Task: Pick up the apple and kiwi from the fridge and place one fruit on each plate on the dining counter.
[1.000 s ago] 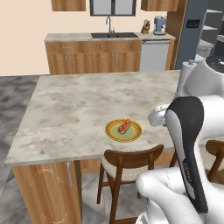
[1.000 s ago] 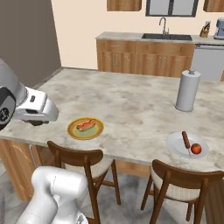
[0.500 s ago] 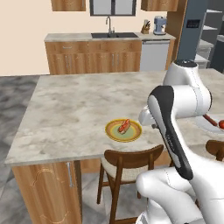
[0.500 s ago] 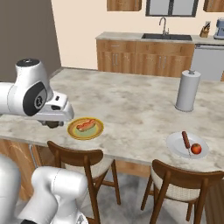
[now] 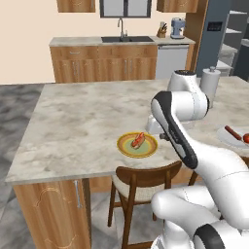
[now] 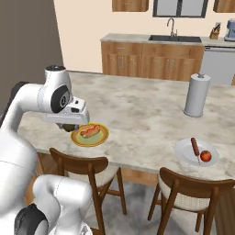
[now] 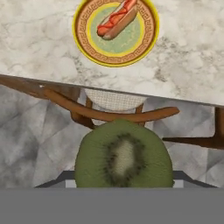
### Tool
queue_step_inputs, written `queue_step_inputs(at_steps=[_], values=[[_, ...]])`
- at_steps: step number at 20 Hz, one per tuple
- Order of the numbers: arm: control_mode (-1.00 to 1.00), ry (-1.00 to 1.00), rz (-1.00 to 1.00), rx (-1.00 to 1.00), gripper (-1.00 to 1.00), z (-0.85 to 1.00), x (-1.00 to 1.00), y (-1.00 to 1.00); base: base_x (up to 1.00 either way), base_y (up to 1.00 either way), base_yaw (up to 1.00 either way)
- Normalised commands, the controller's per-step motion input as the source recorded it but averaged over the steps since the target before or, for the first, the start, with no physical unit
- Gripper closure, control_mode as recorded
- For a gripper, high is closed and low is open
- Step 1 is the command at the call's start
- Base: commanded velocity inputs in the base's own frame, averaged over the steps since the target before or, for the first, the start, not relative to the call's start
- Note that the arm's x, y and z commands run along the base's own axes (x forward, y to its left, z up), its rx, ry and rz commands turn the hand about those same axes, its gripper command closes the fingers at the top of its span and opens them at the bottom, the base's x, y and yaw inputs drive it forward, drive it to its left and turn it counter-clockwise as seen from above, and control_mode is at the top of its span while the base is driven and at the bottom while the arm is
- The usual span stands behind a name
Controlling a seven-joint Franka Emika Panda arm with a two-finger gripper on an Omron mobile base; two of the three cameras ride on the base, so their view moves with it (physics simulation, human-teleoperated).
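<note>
My gripper (image 6: 69, 127) is shut on the kiwi (image 7: 123, 155), whose green cut face hides the fingertips in the hand view. The hand hovers at the dining counter's (image 5: 82, 121) near edge, above a chair back and just short of the yellow-rimmed plate (image 7: 83, 39). That plate (image 6: 78, 140) holds a hot dog in a bun. The white plate (image 6: 183, 153) lies to the right with the red apple (image 6: 206, 156) and a sausage stick (image 6: 195, 146) on it. The dark fridge (image 5: 216, 29) stands at the back right.
A paper towel roll (image 6: 196, 95) stands upright on the counter behind the white plate. Wooden chairs (image 6: 87, 167) are tucked under the near edge. The sink counter (image 5: 121, 41) runs along the far wall.
The arm has swung out from close to the base over the counter. The hand, with the kiwi in it, now sits lower, right beside the yellow plate.
</note>
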Motion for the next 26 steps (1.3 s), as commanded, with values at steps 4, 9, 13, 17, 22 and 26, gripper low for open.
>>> queue_step_inputs(at_steps=[4, 9, 13, 17, 22, 26], values=[[-1.0, 0.09, -0.07, 0.01, 1.0, -0.44, 0.64, 0.0, 0.0, 0.0, 0.0], [-1.0, 0.08, -0.06, 0.02, 1.0, -0.46, 0.49, 0.0, 0.0, 0.0, 0.0], [-1.0, 0.08, -0.04, 0.02, 1.0, -0.49, 0.48, 0.0, 0.0, 0.0, 0.0], [-1.0, 0.07, -0.02, 0.02, 1.0, -0.48, 0.35, 0.0, 0.0, 0.0, 0.0], [-1.0, 0.04, -0.02, 0.01, 1.0, -0.43, 0.31, 0.0, 0.0, 0.0, 0.0], [-1.0, 0.0, -0.03, 0.0, 1.0, -0.37, 0.39, 0.0, 0.0, 0.0, 0.0]])
